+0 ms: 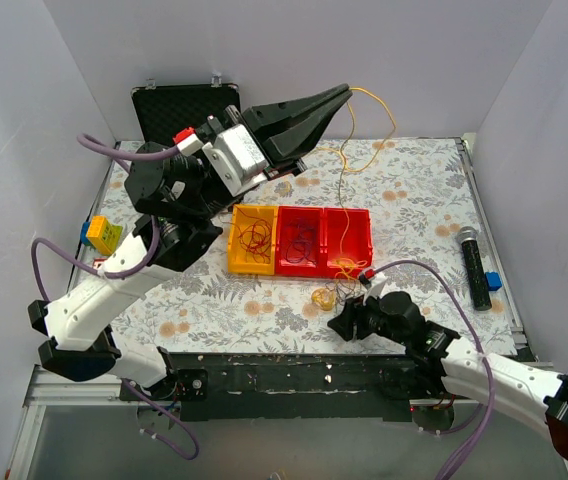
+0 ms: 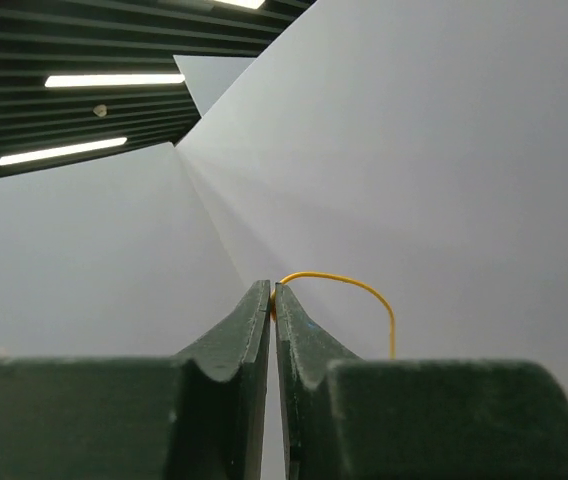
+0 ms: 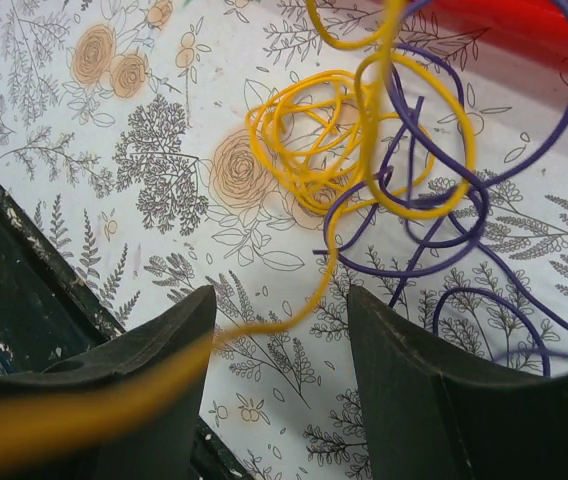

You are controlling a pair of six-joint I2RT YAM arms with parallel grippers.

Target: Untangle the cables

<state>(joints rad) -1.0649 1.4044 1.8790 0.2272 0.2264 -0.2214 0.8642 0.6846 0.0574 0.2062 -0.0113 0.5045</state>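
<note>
My left gripper (image 1: 347, 92) is raised high over the back of the table and shut on the end of a thin yellow wire (image 1: 384, 112). The wire hangs down in a long loop to the tangle (image 1: 347, 272) at the front of the red bins. In the left wrist view the closed tips (image 2: 273, 295) pinch the yellow wire (image 2: 364, 288). My right gripper (image 1: 349, 320) is open, low over the table. In the right wrist view a yellow coil (image 3: 304, 140) and purple loops (image 3: 444, 230) lie just beyond it (image 3: 282, 300). A yellow strand runs between the jaws and past the left finger (image 3: 154, 350).
A yellow bin (image 1: 236, 262) holding red wires and two red bins (image 1: 299, 212), the left one holding dark wires, stand mid-table. An open black case (image 1: 179, 105) is at the back left. A black cylinder (image 1: 474, 265) and blue piece (image 1: 492, 281) lie right. A yellow-blue block (image 1: 102, 233) is left.
</note>
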